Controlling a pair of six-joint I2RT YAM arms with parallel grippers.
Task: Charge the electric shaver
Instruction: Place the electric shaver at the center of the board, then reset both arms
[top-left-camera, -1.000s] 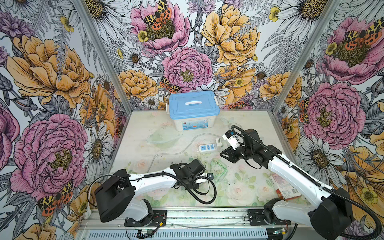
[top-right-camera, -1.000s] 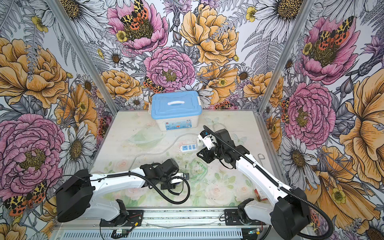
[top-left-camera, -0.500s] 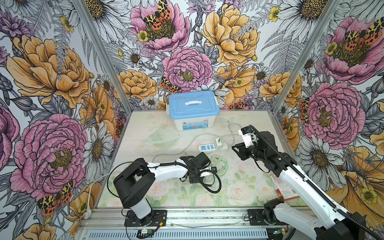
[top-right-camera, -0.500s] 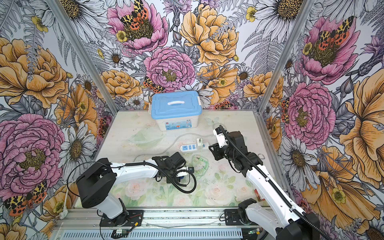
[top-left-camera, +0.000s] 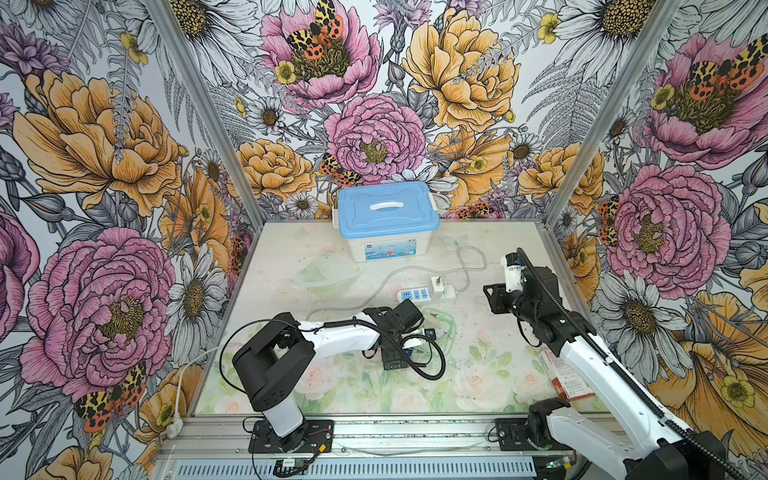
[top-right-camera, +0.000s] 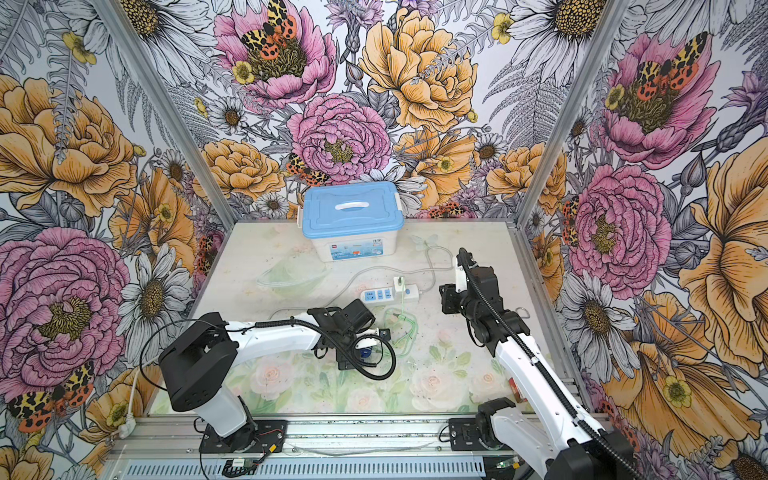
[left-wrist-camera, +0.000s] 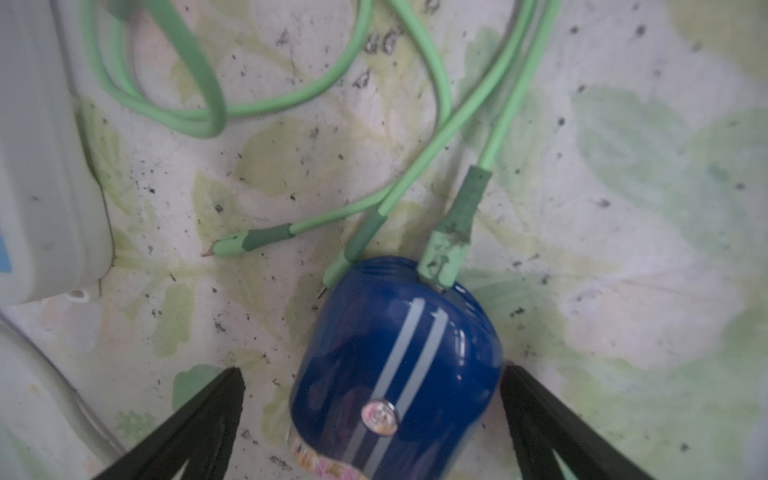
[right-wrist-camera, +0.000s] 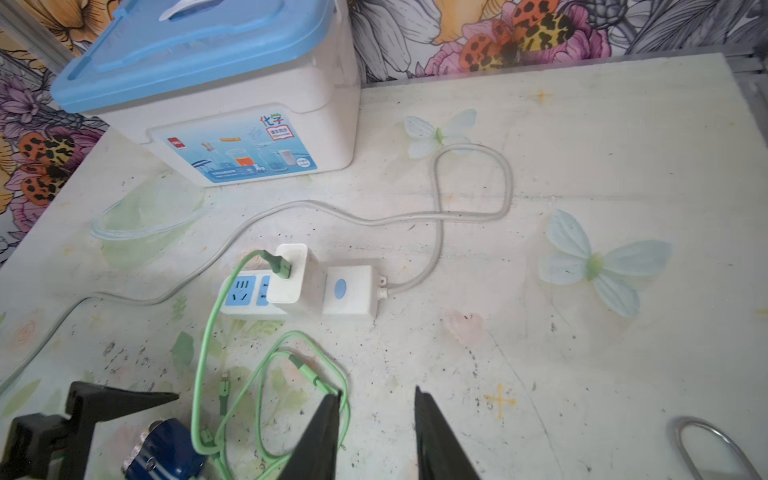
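Near the power strip, my left fingers gape astride the shaver, holding nothing; it looks light, hard and slippery, so I'd pinch its rounded sides.

Floral table carries box, power strip, green cable, shaver.

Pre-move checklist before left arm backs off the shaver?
1. green connector in electric shaver end: ok
2. left gripper open, jaws either side of shaver: ok
3. fingers clear of shaver body: cannot tell, one sits very close
4. charger block in power strip, green cable plugged into block: ok
5. strip switched on: cannot tell
6. right gripper empty, away from shaver: ok
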